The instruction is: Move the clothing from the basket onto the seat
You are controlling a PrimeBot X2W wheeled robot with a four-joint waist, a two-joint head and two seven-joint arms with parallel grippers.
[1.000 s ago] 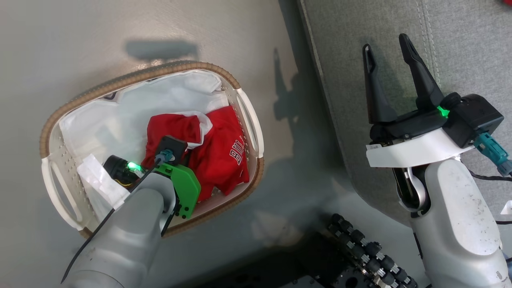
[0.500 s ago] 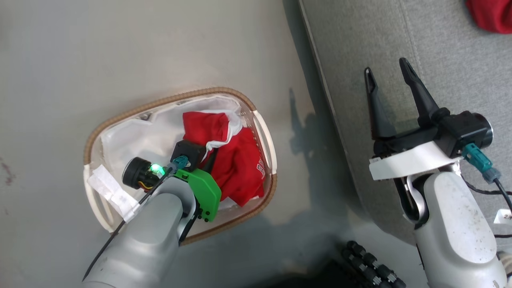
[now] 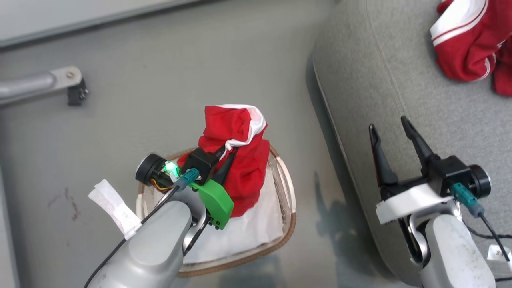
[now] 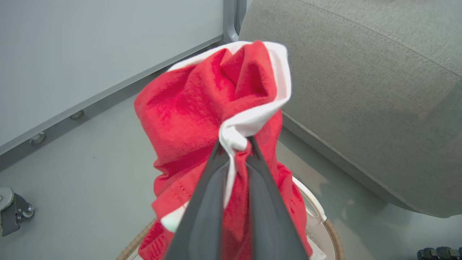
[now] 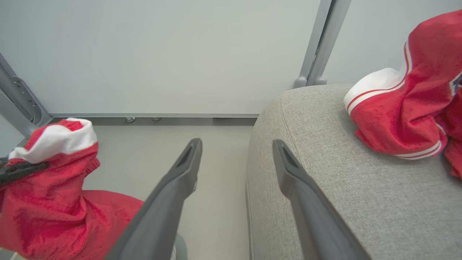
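Clothing [image 3: 244, 172] hangs pinched in my left hand [image 3: 229, 149] over the basket [image 3: 289, 192] at the lower middle of the frame, and my right hand [image 3: 388, 122] is spread wide by the seat [image 3: 360, 72].

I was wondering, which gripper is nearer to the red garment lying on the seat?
Right. The right gripper hovers open over the seat's edge, apart from the red garment lying there; the left gripper is off the seat, above the basket, shut on a second garment.
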